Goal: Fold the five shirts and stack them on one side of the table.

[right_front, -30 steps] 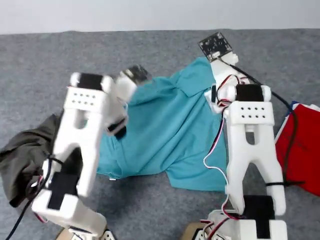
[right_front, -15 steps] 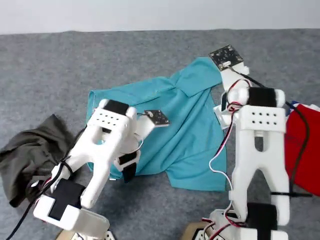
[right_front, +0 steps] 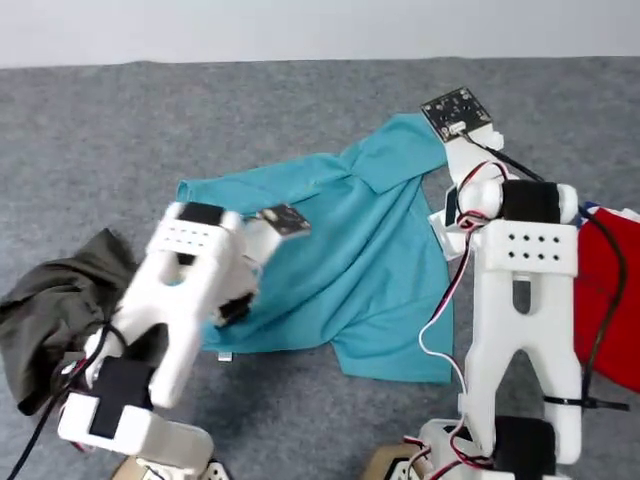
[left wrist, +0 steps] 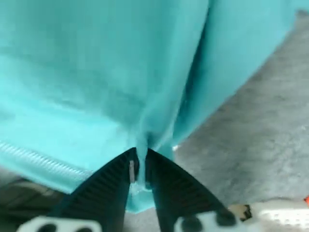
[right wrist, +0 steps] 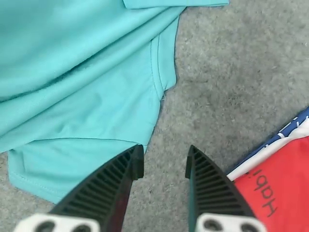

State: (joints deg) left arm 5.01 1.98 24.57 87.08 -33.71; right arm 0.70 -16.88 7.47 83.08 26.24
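A teal shirt (right_front: 350, 250) lies spread and creased in the middle of the grey table. My left arm (right_front: 190, 270) stands over its left part. In the left wrist view my left gripper (left wrist: 139, 163) is shut on a raised fold of the teal shirt (left wrist: 120, 72). My right arm (right_front: 515, 250) is at the shirt's right edge. There my right gripper (right wrist: 164, 157) is open above bare table, just off the hem of the teal shirt (right wrist: 82, 96), with nothing between its fingers. A crumpled dark olive shirt (right_front: 55, 300) lies at the left, and a red shirt (right_front: 605, 300) at the right.
The grey table (right_front: 250, 110) has bare room along its far side and in front of the teal shirt. A corner of the red shirt (right wrist: 275, 193), with a blue and white edge, lies close beside my right gripper.
My left arm swung down over the teal shirt's left part, then drew back to the left. My right arm shifted slightly right, then kept still.
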